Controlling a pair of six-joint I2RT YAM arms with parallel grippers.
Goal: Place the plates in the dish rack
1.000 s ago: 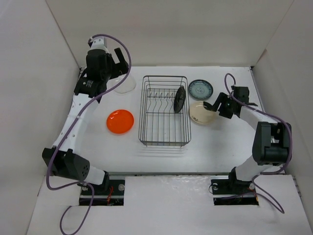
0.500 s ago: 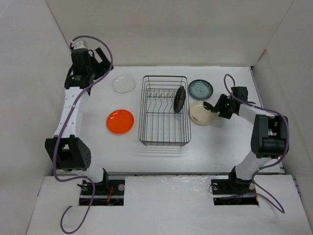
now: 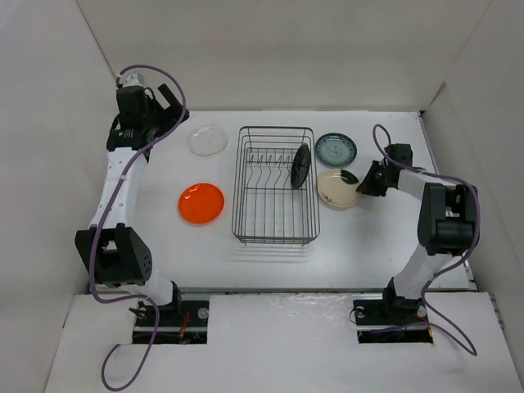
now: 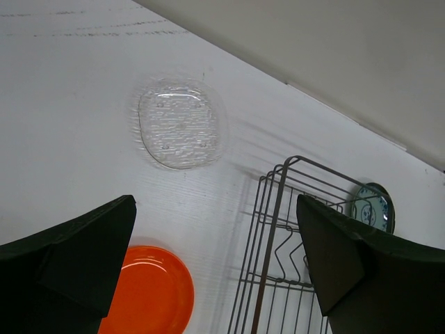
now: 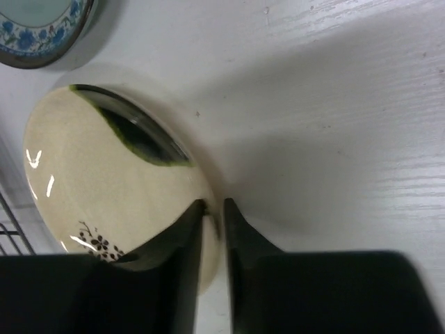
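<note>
One cream plate rim sits pinched in right fingers; left fingers gape empty.

The black plate stands in the rightmost slot of the rack; slots left of it are open. The blue plate lies just behind the cream plate, with the rack close on their left.

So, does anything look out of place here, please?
Nothing stands out: black plate in the rack, right gripper pinching the rim of the cream plate, orange, clear and teal plates whole on the table.
</note>
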